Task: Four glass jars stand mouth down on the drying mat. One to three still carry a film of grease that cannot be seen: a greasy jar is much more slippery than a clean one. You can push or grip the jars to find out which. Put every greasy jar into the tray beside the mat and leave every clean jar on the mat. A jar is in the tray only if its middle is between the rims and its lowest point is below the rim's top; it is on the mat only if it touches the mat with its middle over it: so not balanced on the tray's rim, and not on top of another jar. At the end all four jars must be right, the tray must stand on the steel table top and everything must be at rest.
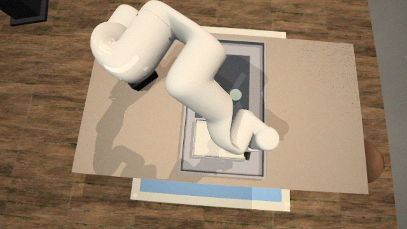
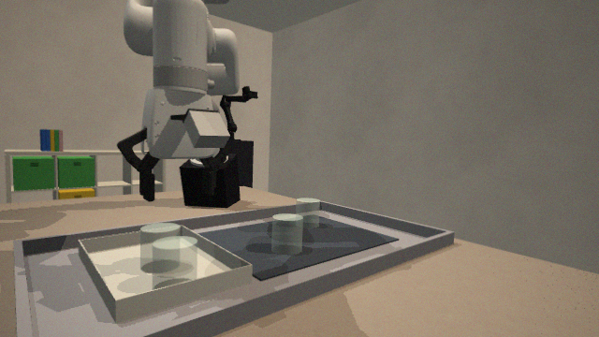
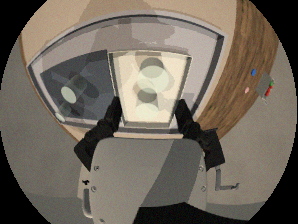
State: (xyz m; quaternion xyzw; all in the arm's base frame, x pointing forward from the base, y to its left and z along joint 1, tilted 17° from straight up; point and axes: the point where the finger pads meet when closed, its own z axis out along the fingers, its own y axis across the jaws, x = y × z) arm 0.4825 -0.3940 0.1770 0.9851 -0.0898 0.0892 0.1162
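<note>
Exterior view: the claw [image 2: 180, 184] [image 3: 149, 104] is hovering empty, fingers spread, above the cream tray [image 2: 161, 297] [image 1: 201, 152]. Two jars are standing inside, toward seven o'clock; two, apparently upright, are occupying the dark mat [image 2: 337, 250] [image 3: 47, 85] [image 1: 243, 63]. Sorting seems finished, if those are clean; withdrawing clear comes next.

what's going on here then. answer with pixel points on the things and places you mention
A robot arm is sorting four glass jars. Its claw [image 2: 180, 184] [image 3: 149, 104] is open and empty, above the cream tray [image 2: 182, 292] [image 3: 150, 124]. Two jars stand in that tray. The other two, a near jar [image 2: 287, 236] [image 3: 69, 95] and a far jar [image 2: 308, 212] [image 3: 60, 118], are on the dark mat [image 1: 243, 63] [image 2: 360, 236] [image 3: 95, 65]. Which are greasy can't be seen.
</note>
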